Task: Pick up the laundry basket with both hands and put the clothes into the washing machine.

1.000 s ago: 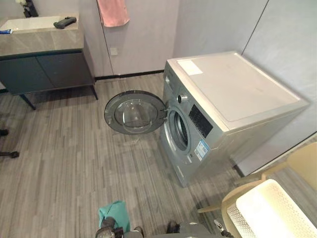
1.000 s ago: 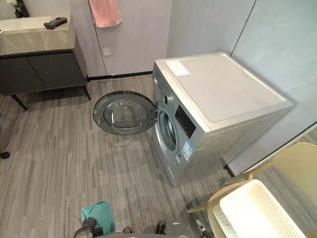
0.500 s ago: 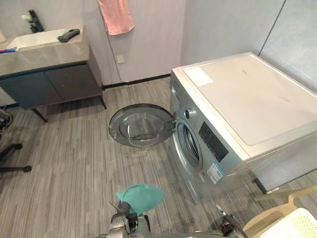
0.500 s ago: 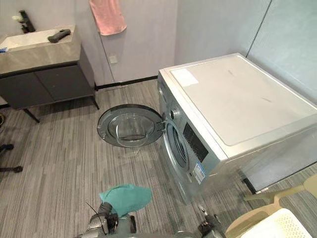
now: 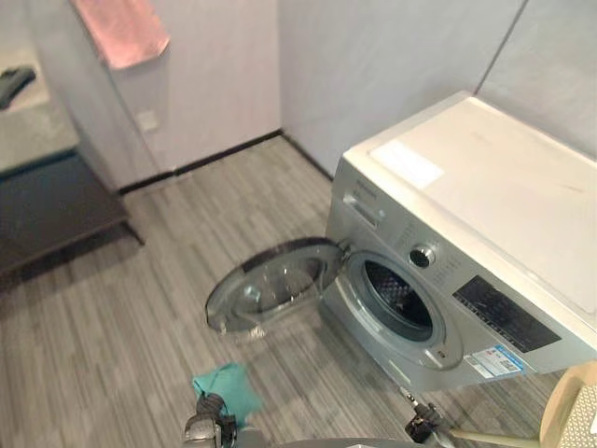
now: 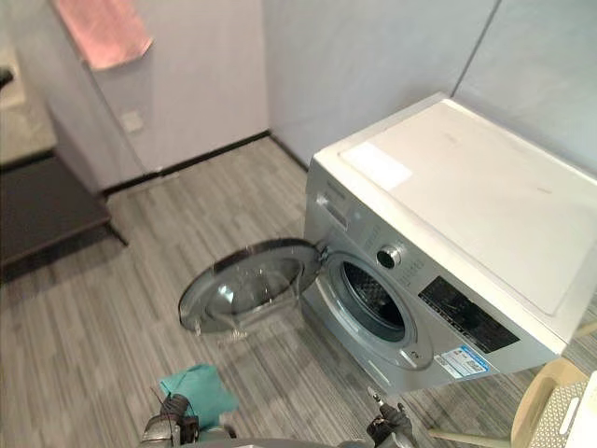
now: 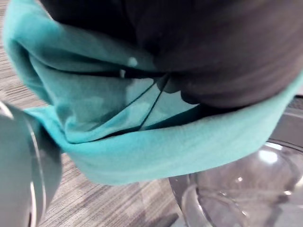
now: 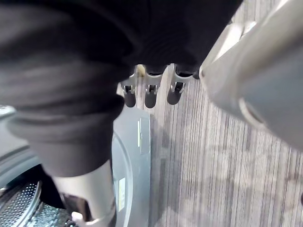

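Soft, even room light from overhead. The flat top of the washing machine [image 5: 485,187] is the brightest surface, and its drum opening falls into darkness. Pale reflections cross the glass of the open door [image 5: 270,285], which throws a faint shadow on the floor [image 5: 112,336]. The teal cloth [image 7: 142,146] darkens in its folds.

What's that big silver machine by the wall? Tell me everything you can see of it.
It is a silver-grey front-loading washing machine with a flat pale top, standing on the wood-look floor close to the grey wall. Its round door, glass in a dark rim, is swung wide open. The drum behind it looks like dark perforated metal. A round knob, a dark panel and a blue-and-white sticker mark its front.
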